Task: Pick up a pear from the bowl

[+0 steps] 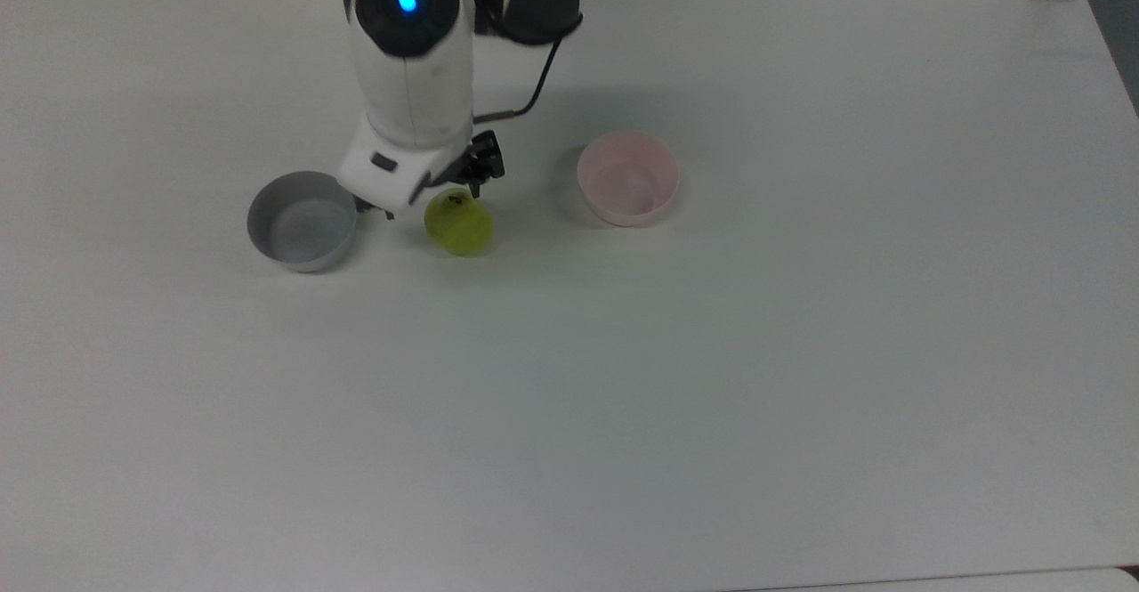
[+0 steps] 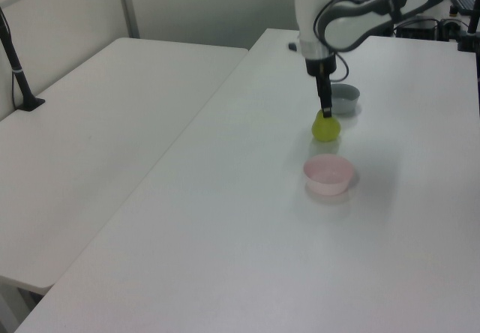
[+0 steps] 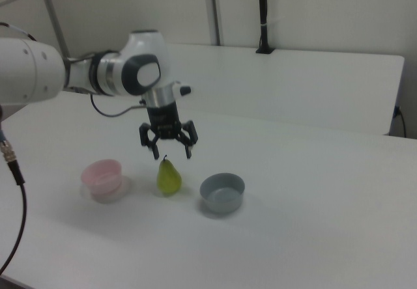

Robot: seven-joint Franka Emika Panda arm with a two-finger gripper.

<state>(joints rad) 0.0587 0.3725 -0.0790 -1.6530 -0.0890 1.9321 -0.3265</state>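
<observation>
The yellow-green pear [image 1: 458, 225] [image 2: 325, 128] [image 3: 169, 176] stands upright on the white table, its dark stem pointing up. It sits between the two bowls and touches neither. The pale pink bowl [image 1: 628, 177] [image 2: 328, 174] [image 3: 101, 175] holds nothing. My gripper [image 3: 172, 152] [image 1: 425, 187] [image 2: 325, 108] hangs open just above the pear's top. In the right view its black fingers are spread to either side of the stem and hold nothing.
An empty grey bowl [image 1: 302, 221] [image 2: 345, 99] [image 3: 222, 192] stands on the pear's other side, at the top view's left. The white table [image 1: 623, 396] stretches wide and bare toward the top view's bottom. A second table [image 2: 90, 145] adjoins at the left view's left.
</observation>
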